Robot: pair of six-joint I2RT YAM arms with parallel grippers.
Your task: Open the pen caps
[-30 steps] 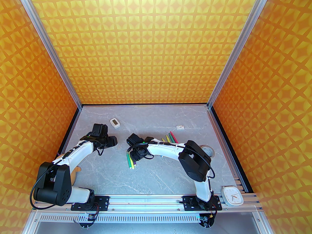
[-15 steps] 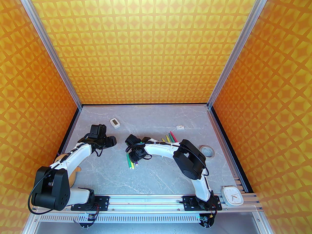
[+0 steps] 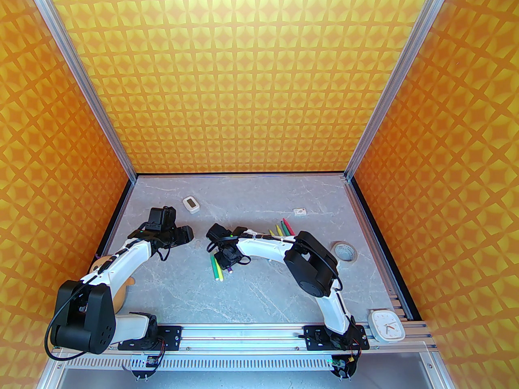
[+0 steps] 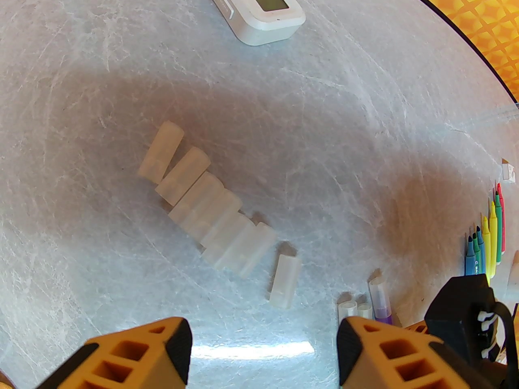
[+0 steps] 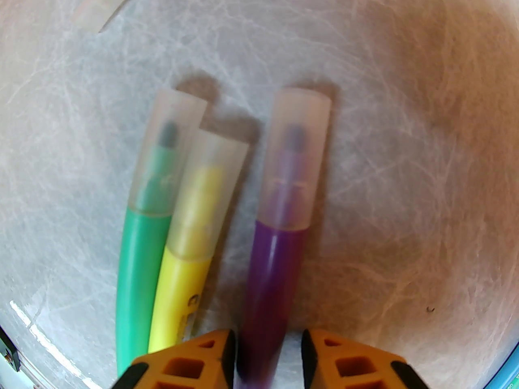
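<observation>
No legible text; print on yellow pen [image 5: 182, 282] too blurred.

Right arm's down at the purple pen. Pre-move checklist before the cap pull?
1. Fingers of the right hand straddle the purple pen: ok.
2. Right hand's grip on the barrel firm: cannot tell.
3. Its cap on and exposed ahead of the fingers: ok.
4. Open, empty left hand: ok.
5. Left hand lined up on that cap: not ok, it hangs over the loose caps.

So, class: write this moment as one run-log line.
left gripper: open, over loose caps | right gripper: astride purple pen, grip unclear | purple cap: on
</observation>
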